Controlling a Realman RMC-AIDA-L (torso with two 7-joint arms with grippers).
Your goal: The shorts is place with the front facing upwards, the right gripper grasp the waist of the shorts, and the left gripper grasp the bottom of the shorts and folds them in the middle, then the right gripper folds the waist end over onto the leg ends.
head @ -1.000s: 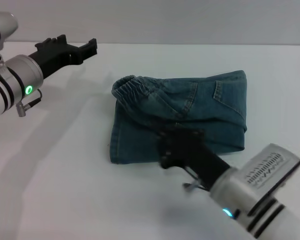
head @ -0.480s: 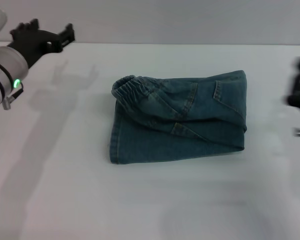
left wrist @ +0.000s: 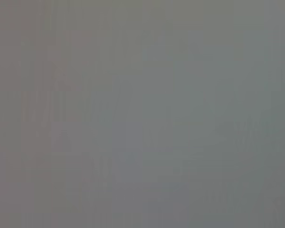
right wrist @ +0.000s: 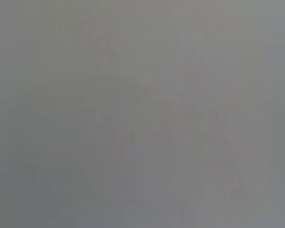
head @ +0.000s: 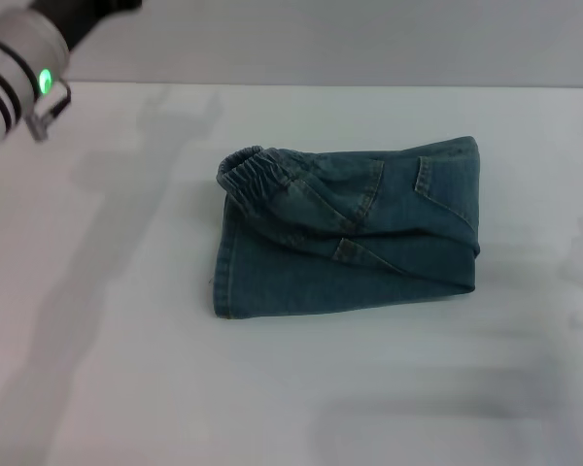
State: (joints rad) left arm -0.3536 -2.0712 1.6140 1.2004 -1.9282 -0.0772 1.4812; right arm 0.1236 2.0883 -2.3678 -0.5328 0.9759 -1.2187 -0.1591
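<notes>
The white table (head: 126, 369) is a smooth, matte, flat surface filling most of the head view, with a pale wall behind its far edge. At its middle lie the shorts (head: 369, 252), blue denim folded into a compact, roughly rectangular bundle of several layers, resting flat on the tabletop with nothing touching them. The cloth is faded mid-blue with visible seams and a stitched pocket outline on the upper layer. The gathered elastic waistband (head: 248, 173) is puckered and rounded, sitting at the bundle's far left corner. The left arm (head: 19, 58), white-silver with black bands and a green light ring, shows at the far left corner, well apart from the shorts. The left pincer is open; the right is not in view, so its state cannot be told.
</notes>
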